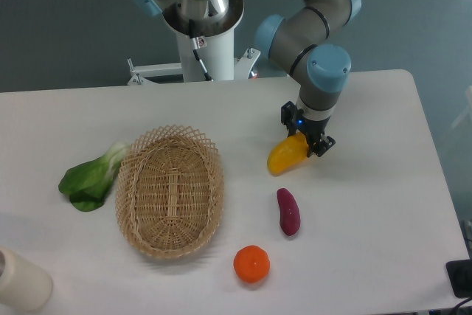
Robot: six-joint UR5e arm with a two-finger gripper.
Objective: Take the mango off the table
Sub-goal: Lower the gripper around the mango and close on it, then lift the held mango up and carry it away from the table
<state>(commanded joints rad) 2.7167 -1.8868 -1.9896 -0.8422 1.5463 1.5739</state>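
1 fruit in hand: I have the gripper [305,142] pinched on the mango's [287,156] upper right end, so the free left end droops toward the table [383,204], between basket [170,191] and right edge. I judge the end grip causes the tilt; slip risk. No labels or writing legible anywhere.

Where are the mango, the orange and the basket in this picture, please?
mango [284,158]: fixed camera, on its yellow free end left of the gripper.
orange [251,264]: fixed camera, middle of the fruit.
basket [170,190]: fixed camera, on its woven bottom.
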